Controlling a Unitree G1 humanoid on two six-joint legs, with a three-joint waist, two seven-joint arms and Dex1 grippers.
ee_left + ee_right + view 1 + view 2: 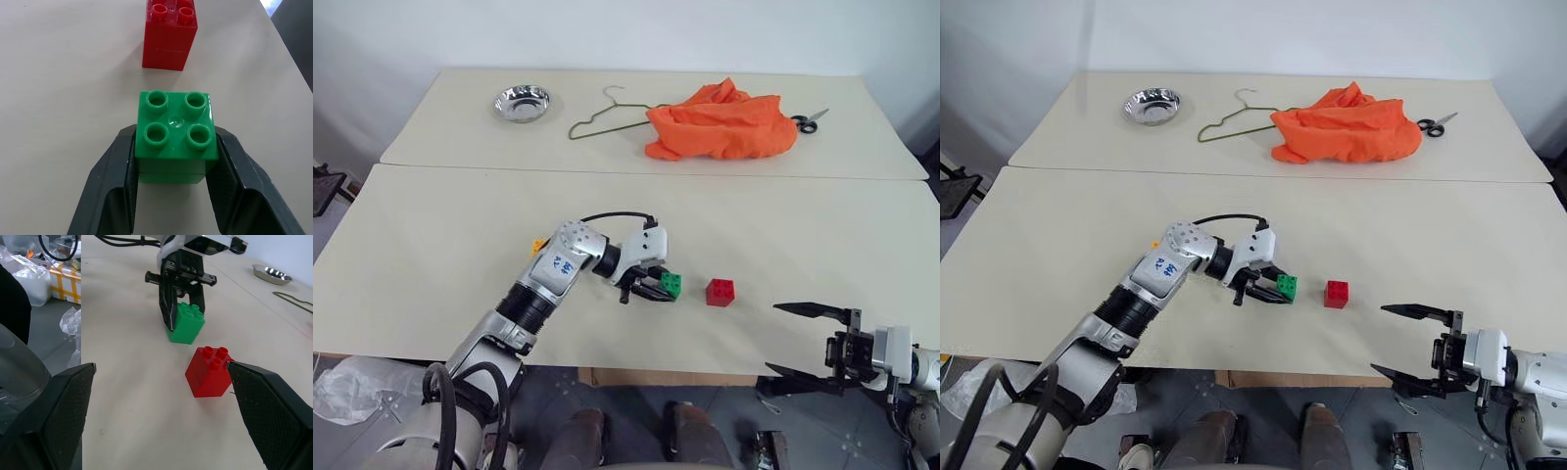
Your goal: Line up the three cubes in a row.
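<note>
Three cubes in play on the near table. Left gripper (651, 285), centre of the frame, has its two black fingers (117, 181) clamped on the sides of the green cube (671, 284), studs up, and that cube sits on the tabletop. Just right of it, a small gap between them, stands the red cube (721, 292), untouched. The yellow-orange cube (538, 245) peeks out behind the left arm, left of centre. Right gripper (798, 340) hangs at the lower right over the near table edge, its fingers spread wide apart, nothing between them. On the far table, top of the frame: a metal bowl (522, 103), a wire hanger (607, 119), an orange cloth (722, 122), scissors (810, 120).
</note>
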